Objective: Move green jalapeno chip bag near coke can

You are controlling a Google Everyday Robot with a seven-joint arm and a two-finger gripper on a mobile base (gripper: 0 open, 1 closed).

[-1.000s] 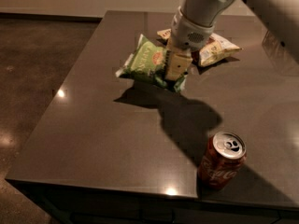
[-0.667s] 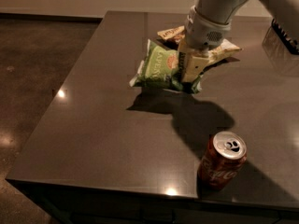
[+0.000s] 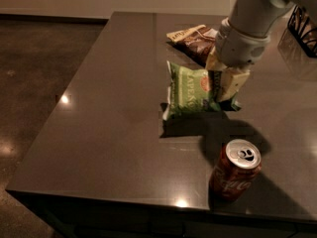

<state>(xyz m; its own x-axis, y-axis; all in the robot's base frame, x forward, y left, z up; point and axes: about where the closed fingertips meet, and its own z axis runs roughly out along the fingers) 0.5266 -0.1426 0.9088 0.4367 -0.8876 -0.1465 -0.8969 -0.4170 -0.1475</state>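
Note:
The green jalapeno chip bag point(image 3: 189, 90) hangs just above the dark table point(image 3: 114, 103), with its shadow beneath it. My gripper point(image 3: 225, 86) is shut on the bag's right edge and comes down from the grey arm at the upper right. The coke can point(image 3: 234, 170) stands upright near the table's front edge, below and a little right of the bag, with a gap between them.
A brown-and-cream chip bag point(image 3: 195, 38) lies at the back of the table behind my arm. A black wire object point(image 3: 303, 29) sits at the far right edge. The table's front edge runs just below the can.
My gripper has carried the green bag to the right and toward the front of the table, closer to the can. The can and the brown bag have not moved.

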